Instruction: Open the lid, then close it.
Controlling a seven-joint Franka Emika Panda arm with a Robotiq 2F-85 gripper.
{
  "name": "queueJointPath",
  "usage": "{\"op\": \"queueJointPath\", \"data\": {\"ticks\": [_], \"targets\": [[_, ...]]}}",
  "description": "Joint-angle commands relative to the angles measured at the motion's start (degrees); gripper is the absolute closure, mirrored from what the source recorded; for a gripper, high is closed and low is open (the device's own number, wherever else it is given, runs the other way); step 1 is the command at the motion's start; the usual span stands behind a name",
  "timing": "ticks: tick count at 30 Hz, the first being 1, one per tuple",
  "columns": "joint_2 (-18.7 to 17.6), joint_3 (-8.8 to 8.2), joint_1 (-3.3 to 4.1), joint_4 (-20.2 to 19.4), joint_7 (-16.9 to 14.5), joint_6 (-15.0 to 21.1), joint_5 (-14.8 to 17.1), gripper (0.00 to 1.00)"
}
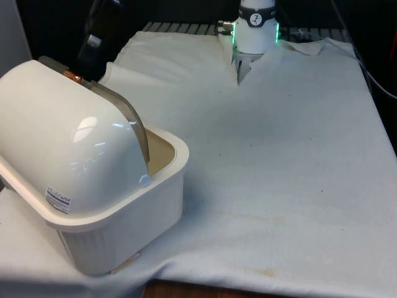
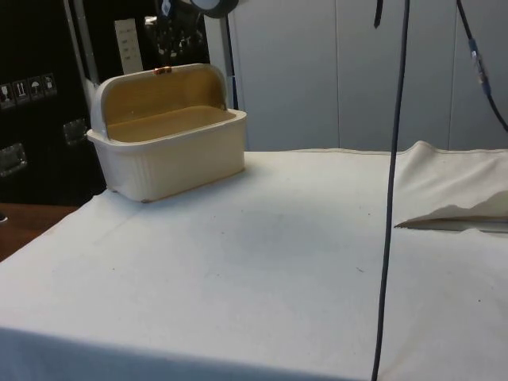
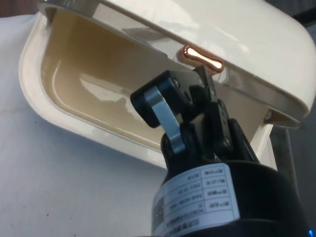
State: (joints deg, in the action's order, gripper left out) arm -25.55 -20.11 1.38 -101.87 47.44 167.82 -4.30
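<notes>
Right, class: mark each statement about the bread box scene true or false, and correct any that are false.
1. The bread box has its lid rolled open. True.
2. A loaf lies inside the bread box. False: the inside seen in the side view is bare.
3. The lid carries a copper-coloured handle. True.
4. The gripper is over the middle of the white cloth, far from the box. False: it is right at the lid's handle.
5. The bread box stands at the front view's right. False: it stands at the front view's left.

White cloth (image 2: 262,262) on table; pale panelled wall (image 2: 317,71) behind.
</notes>
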Motion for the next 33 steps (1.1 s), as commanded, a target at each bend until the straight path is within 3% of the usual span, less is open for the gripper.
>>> {"op": "queueJointPath", "data": {"ticks": [1, 3, 4, 11, 20, 28, 29, 30, 33], "targets": [[-0.2, -0.92, 0.46, 0.1, 0.7, 0.7, -0.5, 1.00], [0.1, -0.06, -0.06, 0.0, 0.0, 0.3, 0.0, 1.00], [-0.7, -0.63, 0.17, 0.5, 0.6, 1.8, -0.2, 1.00], [-3.0, -0.74, -0.52, 2.9, 0.2, 4.4, 0.2, 1.00], [-5.4, -0.97, -0.57, 5.1, 0.0, 4.8, 0.1, 1.00], [-6.9, -1.72, 0.46, 5.2, 1.0, 4.4, -0.1, 1.00], [-6.5, -0.86, -0.29, 5.3, 0.1, 4.4, 0.1, 1.00], [-6.9, -1.72, 0.52, 5.2, 1.0, 4.3, -0.1, 1.00], [-6.9, -1.89, 0.92, 5.0, 1.1, 4.0, -0.2, 1.00]]}}
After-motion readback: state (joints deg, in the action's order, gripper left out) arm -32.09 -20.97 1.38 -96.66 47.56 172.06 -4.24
